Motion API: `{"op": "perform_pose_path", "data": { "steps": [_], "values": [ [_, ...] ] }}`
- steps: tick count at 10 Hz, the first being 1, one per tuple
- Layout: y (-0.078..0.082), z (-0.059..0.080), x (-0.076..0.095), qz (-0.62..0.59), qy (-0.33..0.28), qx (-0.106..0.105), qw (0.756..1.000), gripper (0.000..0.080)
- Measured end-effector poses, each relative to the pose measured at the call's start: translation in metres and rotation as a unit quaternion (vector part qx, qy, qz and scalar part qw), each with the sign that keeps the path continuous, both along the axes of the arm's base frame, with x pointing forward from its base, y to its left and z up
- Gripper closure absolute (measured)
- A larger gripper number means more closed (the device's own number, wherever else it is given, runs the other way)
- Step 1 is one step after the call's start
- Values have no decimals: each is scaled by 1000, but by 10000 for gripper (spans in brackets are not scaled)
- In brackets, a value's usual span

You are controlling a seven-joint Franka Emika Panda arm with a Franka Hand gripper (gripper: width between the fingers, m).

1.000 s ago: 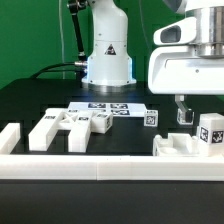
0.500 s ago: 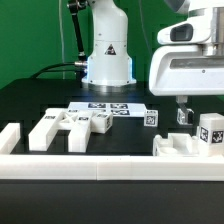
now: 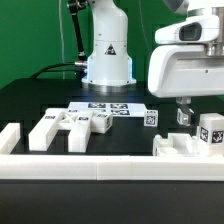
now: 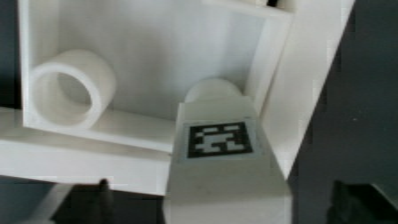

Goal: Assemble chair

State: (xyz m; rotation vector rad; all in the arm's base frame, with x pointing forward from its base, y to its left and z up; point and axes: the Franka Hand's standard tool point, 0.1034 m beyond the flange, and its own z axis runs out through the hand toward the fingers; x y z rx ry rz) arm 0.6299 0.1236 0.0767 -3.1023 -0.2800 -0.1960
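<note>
The chair lies as loose white tagged parts. A flat piece (image 3: 175, 146) with a tagged block (image 3: 211, 132) sits at the exterior view's right. My gripper (image 3: 183, 114) hangs just above that piece. In the wrist view, an upright white bar with a square tag (image 4: 221, 140) stands between my gripper's (image 4: 226, 205) dark fingertips (image 4: 82, 198). A dark gap shows on each side of the bar, so the jaws are open around it without touching. Behind the bar is a white frame part (image 4: 178, 60) with a round ring (image 4: 68, 88).
More white parts (image 3: 55, 129) lie at the exterior view's left, with a short block (image 3: 101, 121) and a small tagged cube (image 3: 151, 118) near the middle. The marker board (image 3: 105, 107) lies behind them. A long white border rail (image 3: 100, 166) runs along the front. The robot base (image 3: 108, 55) stands at the back.
The gripper's hand has turned in place above the right-hand piece. The parts on the table have not moved.
</note>
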Motion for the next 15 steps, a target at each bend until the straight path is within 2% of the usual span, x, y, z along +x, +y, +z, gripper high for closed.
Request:
{"op": "perform_pose_path", "data": {
  "steps": [2, 3, 7, 10, 12, 14, 15],
  "values": [
    [0, 0, 0, -17, 0, 3, 1000, 516],
    [0, 0, 0, -19, 0, 3, 1000, 516],
    [0, 0, 1, -155, 4, 20, 988, 511],
    [-11, 0, 0, -280, 8, 30, 960, 510],
    [-17, 0, 0, -306, 8, 28, 951, 509],
    [-15, 0, 0, -304, 7, 29, 952, 487],
    [-11, 3, 0, -300, 6, 31, 953, 308]
  ]
}}
